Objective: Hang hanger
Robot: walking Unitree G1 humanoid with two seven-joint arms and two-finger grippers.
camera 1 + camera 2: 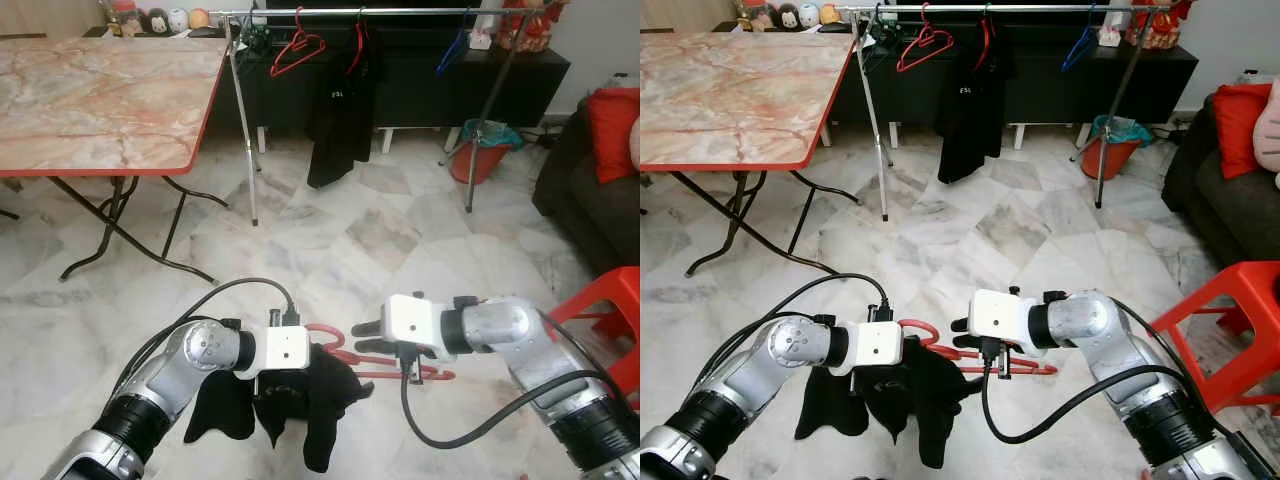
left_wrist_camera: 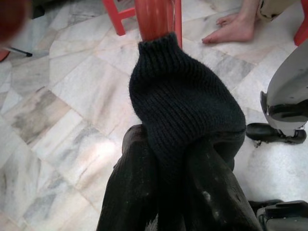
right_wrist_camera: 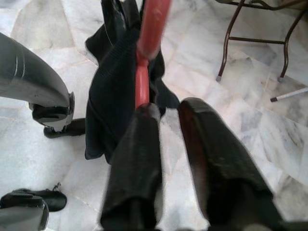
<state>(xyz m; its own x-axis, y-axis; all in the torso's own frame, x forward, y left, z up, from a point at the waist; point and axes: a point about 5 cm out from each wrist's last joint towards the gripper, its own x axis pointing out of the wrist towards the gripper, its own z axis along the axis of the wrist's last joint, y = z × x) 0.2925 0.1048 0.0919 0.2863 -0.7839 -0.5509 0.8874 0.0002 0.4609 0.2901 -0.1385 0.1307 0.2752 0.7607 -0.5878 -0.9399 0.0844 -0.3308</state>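
Jaws of the left gripper [image 2: 178, 159] clamped on a black knit garment [image 1: 305, 395] draped over a red hanger [image 1: 385, 368], low centre of the head frames. Right gripper [image 3: 166, 144] faces it from lower right; its jaws stand slightly apart, one finger touching the hanger's red bar, the other just beside it. Garment hangs below both wrists over the marble floor [image 1: 330, 230]. A clothes rail [image 1: 350, 12] spans the top centre, carrying a red hanger, a blue one and a black garment. Marble-patterned folding table [image 1: 100, 90] upper left; red stool [image 1: 610, 310] lower right. A person's bare foot [image 2: 233, 30] shows in the left wrist view.
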